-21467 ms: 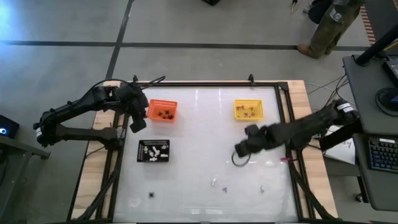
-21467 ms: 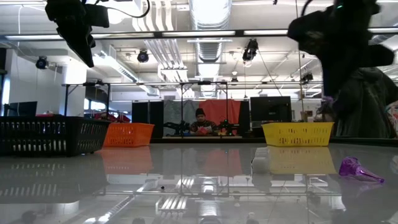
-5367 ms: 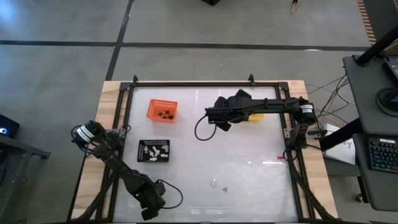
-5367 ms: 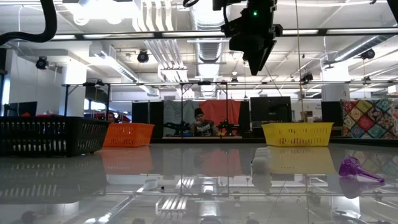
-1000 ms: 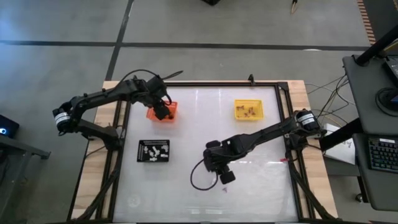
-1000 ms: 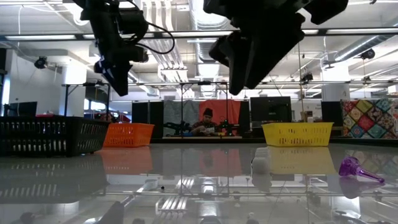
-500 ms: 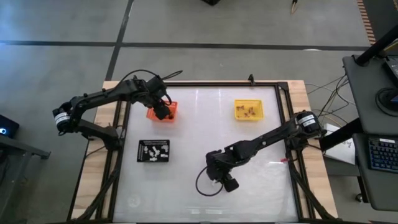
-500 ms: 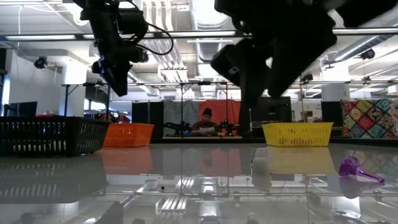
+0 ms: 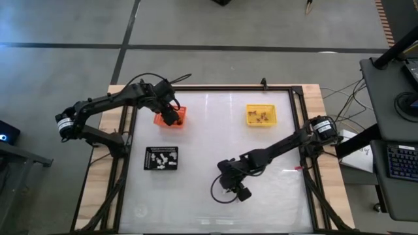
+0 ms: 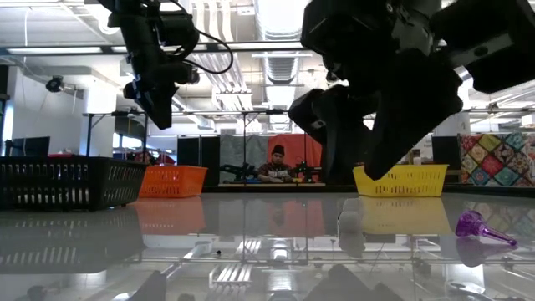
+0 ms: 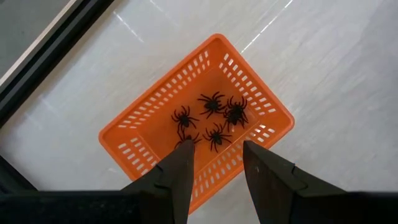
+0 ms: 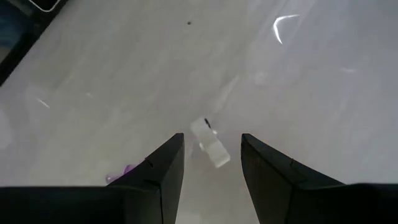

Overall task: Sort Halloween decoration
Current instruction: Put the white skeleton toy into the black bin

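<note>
I count three trays on the worktop: an orange tray at far left, a yellow tray at far right, and a black tray nearer on the left. My left wrist view shows five black spiders inside the orange tray; from above they are only dark specks. The yellow tray holds a few brownish trinkets, too small for me to count. The black tray holds a cluster of white pieces, which I also cannot count.

Loose on the worktop I see two things. One white trinket lies straight ahead of my right claw, in line with the gap between its spread fingers and not touching them. One purple trinket lies on its side at the near right in the low view; the right wrist view catches only a purple sliver beside one finger, and the high view hides it.

My left arm reaches in from the left, bent over the orange tray, with the left claw pointing down above it, fingers spread and empty. My right arm stretches diagonally from the right edge to the near middle of the worktop, its right claw low and angled down. In the low view it fills the upper right as a dark mass, and a person sits in the room far behind.
</note>
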